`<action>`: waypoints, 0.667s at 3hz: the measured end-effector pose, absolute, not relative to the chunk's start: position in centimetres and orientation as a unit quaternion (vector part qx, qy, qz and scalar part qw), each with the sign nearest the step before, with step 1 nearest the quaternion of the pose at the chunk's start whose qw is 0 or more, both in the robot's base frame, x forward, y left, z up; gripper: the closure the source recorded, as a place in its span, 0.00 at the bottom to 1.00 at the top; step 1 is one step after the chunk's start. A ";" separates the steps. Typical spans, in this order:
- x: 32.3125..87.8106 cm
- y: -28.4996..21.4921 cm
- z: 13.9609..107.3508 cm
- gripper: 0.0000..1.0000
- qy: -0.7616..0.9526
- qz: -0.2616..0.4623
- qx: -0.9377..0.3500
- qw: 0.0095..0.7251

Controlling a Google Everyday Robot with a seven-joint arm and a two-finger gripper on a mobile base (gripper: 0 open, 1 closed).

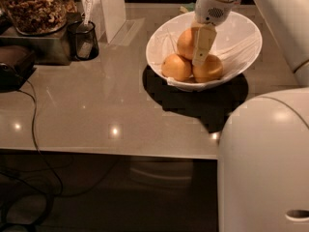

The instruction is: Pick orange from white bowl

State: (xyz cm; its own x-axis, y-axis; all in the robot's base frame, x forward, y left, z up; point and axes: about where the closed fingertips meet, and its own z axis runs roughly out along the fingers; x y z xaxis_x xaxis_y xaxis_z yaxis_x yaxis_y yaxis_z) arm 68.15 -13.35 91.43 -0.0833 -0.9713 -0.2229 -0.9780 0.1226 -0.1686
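The robot's white body [263, 163] is filling the near right. On the table [96, 110], the white bowl [241, 37] is holding the orange [186, 42] above two others [176, 66]. The gripper [201, 52] is reaching in against it; I cannot tell its grip. A black cup [83, 40] is standing far left.

A glossy grey-brown countertop [96, 110] catches small light glints, with what looks like dark floor [120, 197] below

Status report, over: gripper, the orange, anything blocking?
Gripper low inside white bowl, against the top orange. Orange in the bowl, touching two lower oranges. Nothing else in the way.
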 end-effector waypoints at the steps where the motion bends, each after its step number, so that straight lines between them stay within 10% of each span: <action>1: 67.9 -13.3 91.7 0.42 0.736 0.012 -0.662 0.141; 2: 67.4 -13.2 91.9 0.66 0.736 0.012 -0.662 0.141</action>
